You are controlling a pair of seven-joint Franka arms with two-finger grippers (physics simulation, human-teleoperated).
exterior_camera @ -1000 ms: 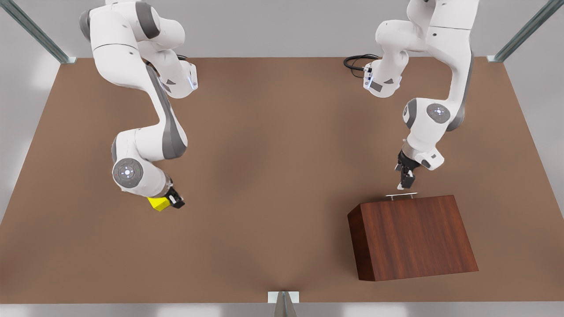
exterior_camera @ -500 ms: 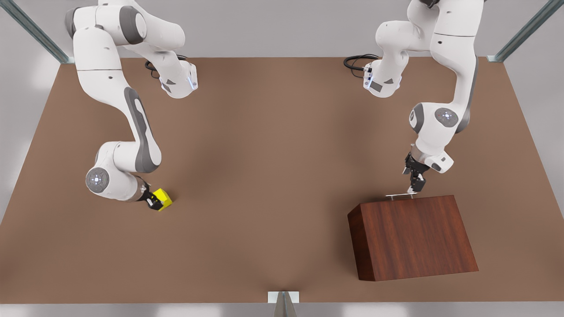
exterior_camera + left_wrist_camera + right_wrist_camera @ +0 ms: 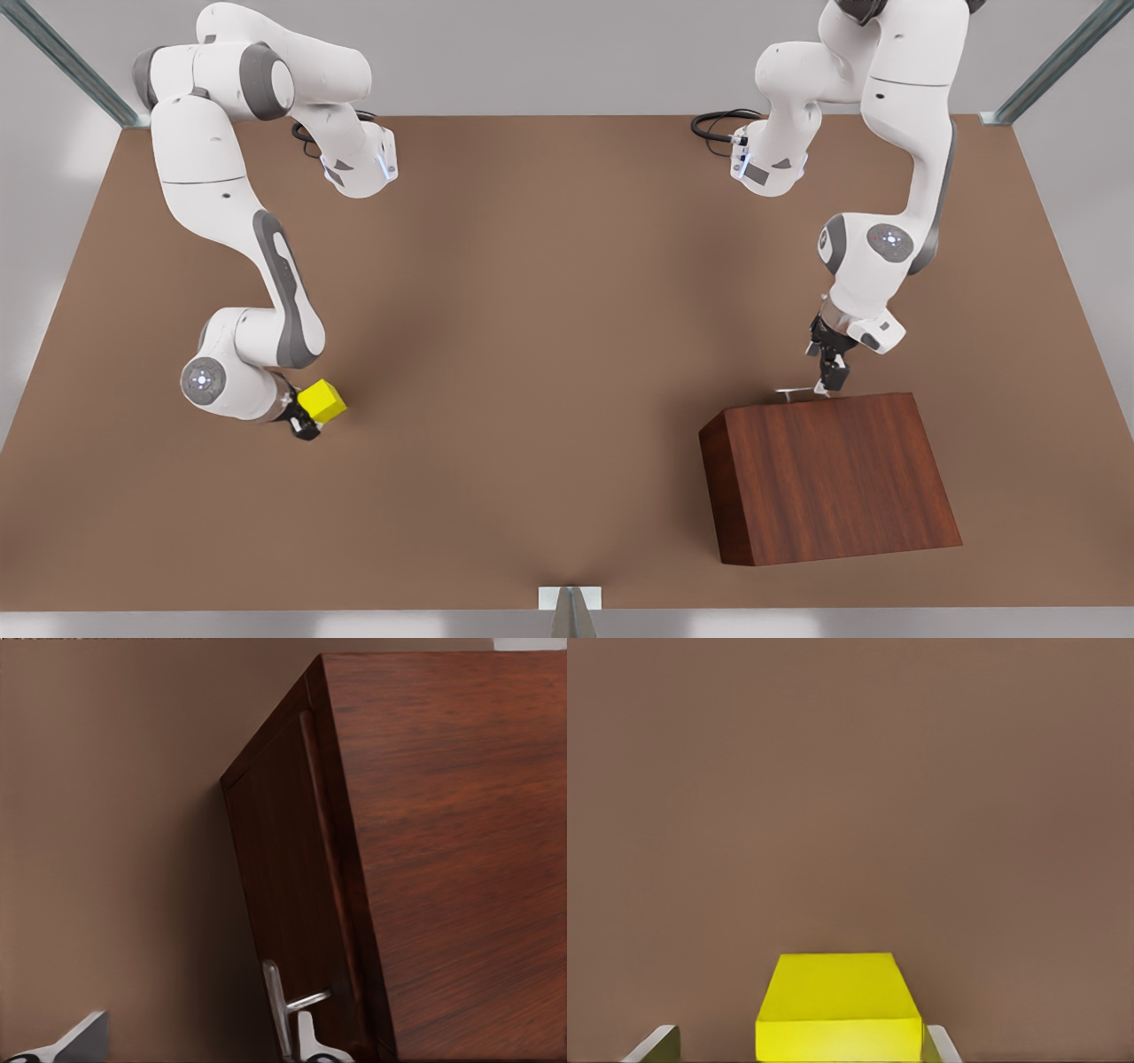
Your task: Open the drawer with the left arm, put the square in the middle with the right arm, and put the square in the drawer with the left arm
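The yellow square (image 3: 322, 401) sits on the tabletop at the front view's left. My right gripper (image 3: 306, 424) is low beside it, open. In the right wrist view the square (image 3: 837, 1005) lies between the fingertips (image 3: 656, 1043), close to one and apart from the other. The dark wood cabinet (image 3: 828, 474) stands at the front view's right, its drawer (image 3: 279, 877) closed. My left gripper (image 3: 828, 381) is at the silver handle (image 3: 802, 392), open. The handle (image 3: 276, 1005) stands between its fingers, next to one fingertip (image 3: 306, 1041).
The brown tabletop (image 3: 549, 337) spreads wide between the two arms. Black cables (image 3: 718, 124) lie at the far edge near an arm base. A small metal post (image 3: 570, 607) stands at the near edge.
My right arm swung round the square and its gripper now sits lower beside it. My left gripper moved down onto the handle's end.
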